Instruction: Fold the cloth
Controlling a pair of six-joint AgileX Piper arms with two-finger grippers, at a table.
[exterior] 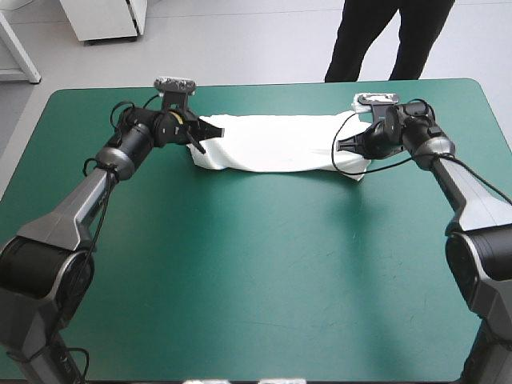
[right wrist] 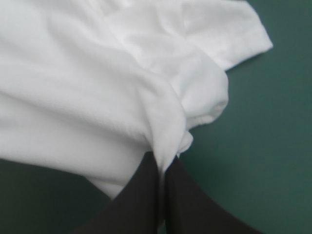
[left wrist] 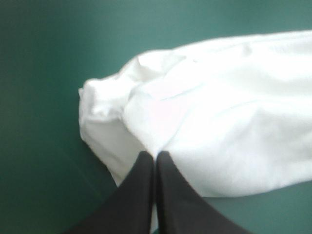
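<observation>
Near the far edge of the teal-green cover (exterior: pixel 256 264), the T-shirt (exterior: pixel 276 142) is held up as a long folded band. The left gripper (exterior: pixel 194 138) is pinched tight on its left end, and the right gripper (exterior: pixel 346 146) is clamped on fabric at the right end.

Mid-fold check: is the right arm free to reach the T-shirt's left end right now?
Probably not: the right gripper is shut on the T-shirt at its right end, and the left gripper pinches the left end.
</observation>
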